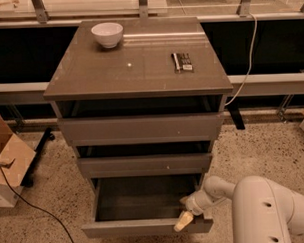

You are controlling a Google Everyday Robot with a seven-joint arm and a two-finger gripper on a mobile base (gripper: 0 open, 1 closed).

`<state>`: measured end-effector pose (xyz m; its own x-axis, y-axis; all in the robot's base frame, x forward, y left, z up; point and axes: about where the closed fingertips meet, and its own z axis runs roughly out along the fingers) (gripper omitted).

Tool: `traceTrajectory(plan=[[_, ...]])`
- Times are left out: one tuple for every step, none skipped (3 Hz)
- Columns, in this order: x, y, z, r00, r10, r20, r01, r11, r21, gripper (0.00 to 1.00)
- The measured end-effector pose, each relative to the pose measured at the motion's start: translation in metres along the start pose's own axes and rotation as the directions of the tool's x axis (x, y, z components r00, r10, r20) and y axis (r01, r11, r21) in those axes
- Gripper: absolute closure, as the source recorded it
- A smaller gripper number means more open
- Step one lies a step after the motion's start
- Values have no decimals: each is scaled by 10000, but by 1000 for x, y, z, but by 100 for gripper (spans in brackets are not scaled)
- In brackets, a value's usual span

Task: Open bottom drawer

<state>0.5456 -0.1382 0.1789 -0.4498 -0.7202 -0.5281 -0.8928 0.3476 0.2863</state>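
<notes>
The bottom drawer [145, 227] of the grey-brown cabinet stands pulled out toward me, and its dark grey inside [142, 199] shows. My gripper [184, 218] is at the drawer's right front corner, its pale fingertips [183, 222] against the top edge of the drawer front. My white arm [265, 209] reaches in from the lower right. The middle drawer front [143, 165] and the tall top drawer front [141, 129] sit above it, each pulled out a little.
A white bowl [107, 34] and a dark flat object [182, 61] lie on the cabinet top [135, 69]. A cardboard box [8, 158] and a black cable [30, 203] lie on the speckled floor at left. A white cable [247, 60] hangs at right.
</notes>
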Motion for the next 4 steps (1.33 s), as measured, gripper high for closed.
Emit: traceTrajectory(plan=[[0, 0, 0, 10000, 2, -5, -2, 10000, -3, 0], [7, 7, 5, 9996, 91, -286, -96, 9998, -169, 0], [33, 35, 15, 9947, 540, -870, -600, 9959, -678, 0], [60, 73, 19, 9866, 997, -1289, -1145, 9870, -1129, 0]])
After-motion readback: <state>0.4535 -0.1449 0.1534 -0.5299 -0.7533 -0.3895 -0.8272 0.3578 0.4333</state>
